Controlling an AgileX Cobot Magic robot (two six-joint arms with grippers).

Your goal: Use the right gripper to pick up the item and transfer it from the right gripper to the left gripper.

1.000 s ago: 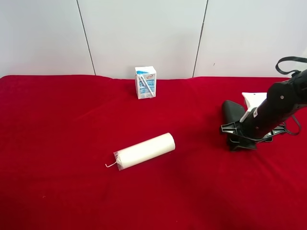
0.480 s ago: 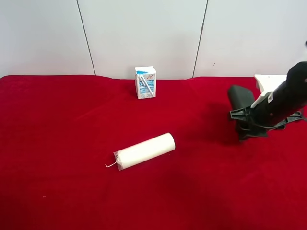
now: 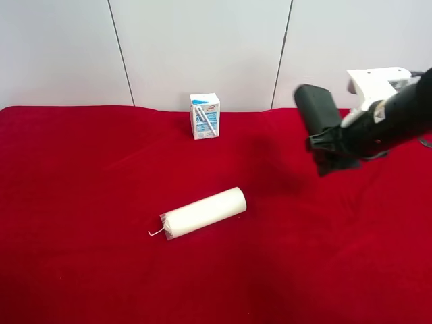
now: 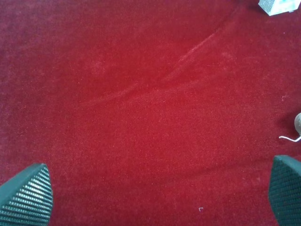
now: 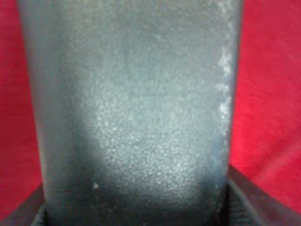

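Red cloth (image 3: 81,270) covered the table. Nearest the high camera lay the white cylinder (image 3: 202,212), its wire hook (image 3: 155,233) pointing left. Farther back, at that view's right, the right gripper (image 3: 334,152) was clamped on the lower end of the dark case (image 3: 316,108), which was tilted in the air above the cloth. Behind stood the carton (image 3: 205,116), near the grey wall (image 3: 202,47). The right wrist view showed the grainy case (image 5: 131,103), filling most of the frame. Only the left wrist view showed the left gripper (image 4: 156,193). Its pads (image 4: 28,195) were spread wide over cloth and held nothing, with the hook (image 4: 289,138) and a carton corner (image 4: 280,5) at the frame's edges.
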